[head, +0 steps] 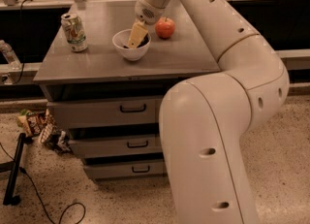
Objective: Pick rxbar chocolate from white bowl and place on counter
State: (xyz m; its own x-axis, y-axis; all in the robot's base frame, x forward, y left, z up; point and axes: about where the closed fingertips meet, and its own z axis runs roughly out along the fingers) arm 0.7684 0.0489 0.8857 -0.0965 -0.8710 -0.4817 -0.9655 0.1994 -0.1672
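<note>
The white bowl point(131, 48) stands on the grey counter point(169, 56), left of a red apple point(165, 27). A dark sliver of the rxbar chocolate point(144, 43) shows inside the bowl, mostly hidden by my gripper. My gripper point(136, 38), with its pale yellow fingers, reaches down from the white arm into the bowl, right over the bar.
A soda can point(74, 32) stands upright at the counter's left side. The cabinet has three drawers with black handles point(132, 107). Snack wrappers point(41, 126) lie on the floor at the left, beside a black stand and cable point(14, 169). My arm's large white body fills the right foreground.
</note>
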